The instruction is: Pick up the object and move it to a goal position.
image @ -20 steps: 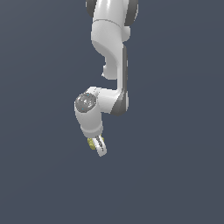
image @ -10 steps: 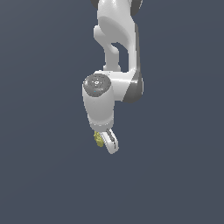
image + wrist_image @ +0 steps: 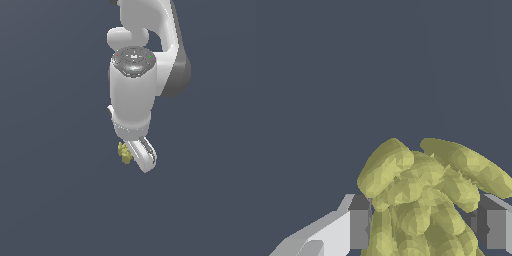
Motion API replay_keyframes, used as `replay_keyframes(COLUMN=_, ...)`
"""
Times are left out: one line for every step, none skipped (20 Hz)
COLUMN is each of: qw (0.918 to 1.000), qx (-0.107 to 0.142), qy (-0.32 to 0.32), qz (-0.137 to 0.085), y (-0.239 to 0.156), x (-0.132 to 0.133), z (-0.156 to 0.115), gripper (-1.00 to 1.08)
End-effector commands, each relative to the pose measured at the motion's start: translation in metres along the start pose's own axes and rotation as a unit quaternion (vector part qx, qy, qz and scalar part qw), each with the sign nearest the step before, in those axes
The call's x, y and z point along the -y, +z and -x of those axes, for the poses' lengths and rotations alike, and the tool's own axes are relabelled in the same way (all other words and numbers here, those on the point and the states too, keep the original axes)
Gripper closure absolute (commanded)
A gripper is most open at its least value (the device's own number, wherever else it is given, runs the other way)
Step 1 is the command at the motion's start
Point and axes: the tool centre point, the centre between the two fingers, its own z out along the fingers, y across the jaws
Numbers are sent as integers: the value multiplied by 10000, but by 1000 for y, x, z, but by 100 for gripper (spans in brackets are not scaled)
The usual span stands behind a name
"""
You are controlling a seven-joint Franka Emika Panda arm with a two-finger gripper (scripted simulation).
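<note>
The object (image 3: 124, 153) is a small yellow-green lumpy cluster, held at the tip of my white gripper (image 3: 135, 156) in the exterior view. The gripper hangs below the white arm and is shut on the object. In the wrist view the object (image 3: 426, 200) fills the space between the two grey fingertips (image 3: 358, 227), which press on it from both sides. Part of the object is hidden behind the near finger in the exterior view.
A plain dark grey-blue background surrounds the arm (image 3: 135, 95) in both views. No table edge, goal marker or other object shows.
The arm has come nearer to the exterior camera and a little to that view's right, carrying the object with it. The gripper stays shut on the object.
</note>
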Motion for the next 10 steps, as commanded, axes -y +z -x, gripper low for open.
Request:
replay_keyframes(qw=10000, qx=3, qy=4, qz=7, y=-13, x=6, z=5, gripper=108)
replay_keyframes(qw=10000, qx=3, qy=4, qz=7, y=-16, x=8, z=6, gripper=108)
replay_keyframes(qw=10000, qx=3, qy=4, qz=7, y=-20, x=10, z=7, gripper=108)
replay_keyframes(qw=10000, qx=5, qy=1, qz=6, y=-22, x=11, z=8, gripper=108)
replay_keyframes(qw=10000, qx=5, qy=1, qz=6, y=-25, x=12, z=9, gripper=108)
replay_keyframes(qw=10000, qx=5, qy=1, qz=6, y=-26, x=13, z=9, gripper=108)
replay_keyframes(qw=10000, qx=5, qy=1, qz=6, y=-28, x=14, z=10, gripper=108)
replay_keyframes(qw=10000, qx=5, qy=1, qz=6, y=-29, x=15, z=10, gripper=108)
replay_keyframes(qw=10000, qx=7, qy=0, qz=5, y=-29, x=15, z=10, gripper=108)
replay_keyframes(qw=10000, qx=7, qy=0, qz=5, y=-29, x=15, z=11, gripper=108)
